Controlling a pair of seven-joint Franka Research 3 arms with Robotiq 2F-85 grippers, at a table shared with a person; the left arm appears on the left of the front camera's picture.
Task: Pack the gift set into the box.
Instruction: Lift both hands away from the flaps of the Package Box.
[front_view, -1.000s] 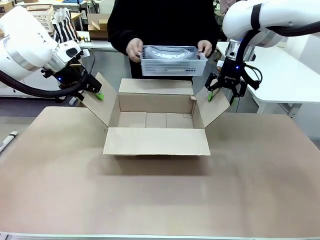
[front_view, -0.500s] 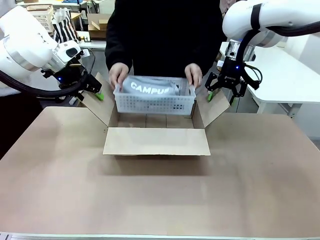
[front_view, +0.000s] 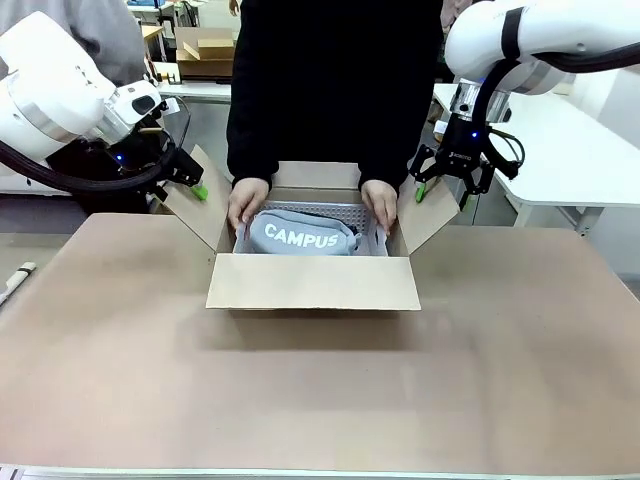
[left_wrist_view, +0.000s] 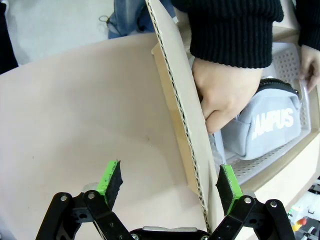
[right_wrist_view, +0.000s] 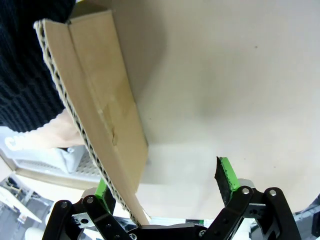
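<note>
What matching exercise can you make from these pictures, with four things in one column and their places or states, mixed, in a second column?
Column A
1. pouch
2. tray
3. left gripper
4. person's hands

Column B
a. at the tray's two ends
b. open, with a flap of the box between its pads
c. lying in the tray
d. inside the box, under the pouch

Pairs: 1-c, 2-d, 3-b, 4-a

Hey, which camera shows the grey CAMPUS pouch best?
The front view: the pouch lies in the tray inside the box, its whole lettering readable. The left wrist view catches it at an angle, partly hidden by the person's hand and a box flap. In the right wrist view another flap fronts the tray's wall.
</note>
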